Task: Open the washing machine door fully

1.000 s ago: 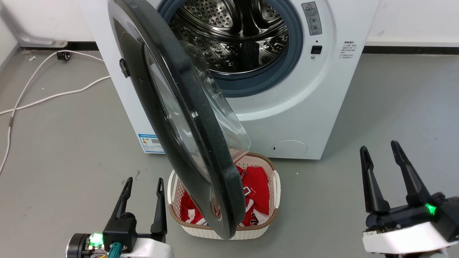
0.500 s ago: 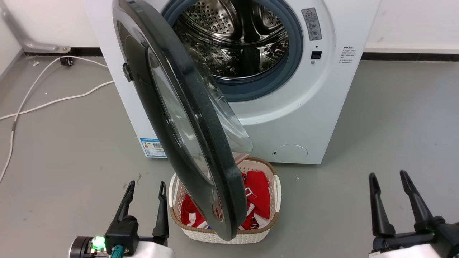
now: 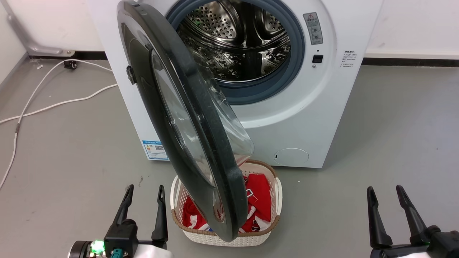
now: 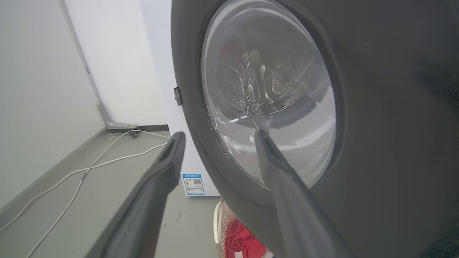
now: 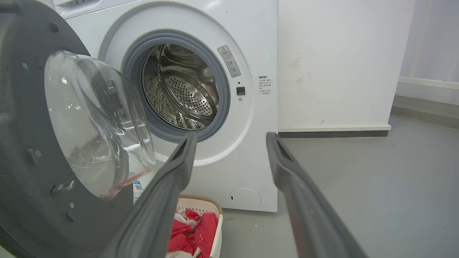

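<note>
Head view, door: we see the large round glossy black washing machine door (image 3: 183, 122), clear glass bowl at its centre, standing partly open, edge-on to us, above a white woven plastic basket (image 3: 278, 193) of red clothes (image 3: 258, 193).
Head view, grippers: left gripper (image 3: 145, 187) and right gripper (image 3: 384, 188) are low in frame, fingers parted, empty, both apart from the door.
Left wrist view: the door's (image 4: 376, 125) outer face is close ahead. The left gripper's (image 4: 218, 133) fingers are spread and seemingly clear of it, though we cannot be sure.
Right wrist view: the right gripper (image 5: 232, 135) is spread, holding nothing. The door's (image 5: 21, 143) inner side is on the left, with the shiny perforated steel drum (image 5: 179, 93) beyond.
</note>
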Controlling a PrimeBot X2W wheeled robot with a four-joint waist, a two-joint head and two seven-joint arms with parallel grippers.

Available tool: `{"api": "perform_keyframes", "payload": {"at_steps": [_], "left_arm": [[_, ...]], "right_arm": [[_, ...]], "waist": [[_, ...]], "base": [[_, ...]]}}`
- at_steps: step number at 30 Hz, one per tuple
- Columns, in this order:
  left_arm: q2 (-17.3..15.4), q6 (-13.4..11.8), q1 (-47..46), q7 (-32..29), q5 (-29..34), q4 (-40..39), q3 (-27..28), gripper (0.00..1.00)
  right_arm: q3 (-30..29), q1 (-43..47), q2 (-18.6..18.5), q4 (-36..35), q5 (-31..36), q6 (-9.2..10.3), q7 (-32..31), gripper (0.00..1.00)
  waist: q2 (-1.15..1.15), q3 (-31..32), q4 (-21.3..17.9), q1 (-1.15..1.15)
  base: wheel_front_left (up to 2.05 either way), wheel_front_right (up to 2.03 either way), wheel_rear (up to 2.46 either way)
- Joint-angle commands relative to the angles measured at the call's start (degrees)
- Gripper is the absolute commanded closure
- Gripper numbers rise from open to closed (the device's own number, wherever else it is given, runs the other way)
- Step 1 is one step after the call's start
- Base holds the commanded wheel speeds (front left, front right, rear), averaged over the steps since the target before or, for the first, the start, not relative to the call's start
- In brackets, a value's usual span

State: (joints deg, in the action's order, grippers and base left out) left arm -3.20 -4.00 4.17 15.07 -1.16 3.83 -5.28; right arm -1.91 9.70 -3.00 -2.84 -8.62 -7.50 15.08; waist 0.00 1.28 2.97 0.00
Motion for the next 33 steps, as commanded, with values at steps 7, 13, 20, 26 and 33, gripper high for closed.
{"api": "perform_keyframes", "payload": {"at_steps": [7,13,20,26,33], "left_arm": [[0.0,-0.2,0.7,0.2,0.1,-0.2,0.5,0.00],[0.1,-0.6,0.3,0.2,0.4,-0.9,0.9,1.00],[-0.2,-1.5,-1.8,0.2,0.0,-4.9,3.1,1.00],[-1.1,-1.4,-5.1,0.2,1.5,-11.9,3.2,1.00],[-1.1,-0.2,-9.1,0.2,3.1,-19.6,-1.5,1.00]], "right_arm": [[0.0,0.5,0.2,0.9,-0.5,0.02,0.1,0.00],[0.3,0.3,0.2,1.3,-0.5,0.02,0.1,0.00],[0.5,0.2,0.2,1.2,-0.8,0.02,0.1,0.00],[0.7,0.1,0.2,0.9,-0.9,0.02,0.1,0.00],[1.2,-0.3,0.2,1.0,-0.8,0.02,0.1,0.00]], "waist": [[0.00,0.2,0.0,0.00],[0.00,0.2,0.1,0.00],[0.00,0.1,0.3,0.00],[0.00,-0.1,0.4,0.00],[0.00,-0.3,0.4,0.00]], "base": [[0.00,0.00,0.00],[0.00,0.00,0.00],[0.00,0.00,0.00],[0.00,0.00,0.00],[0.00,0.00,0.00]]}}
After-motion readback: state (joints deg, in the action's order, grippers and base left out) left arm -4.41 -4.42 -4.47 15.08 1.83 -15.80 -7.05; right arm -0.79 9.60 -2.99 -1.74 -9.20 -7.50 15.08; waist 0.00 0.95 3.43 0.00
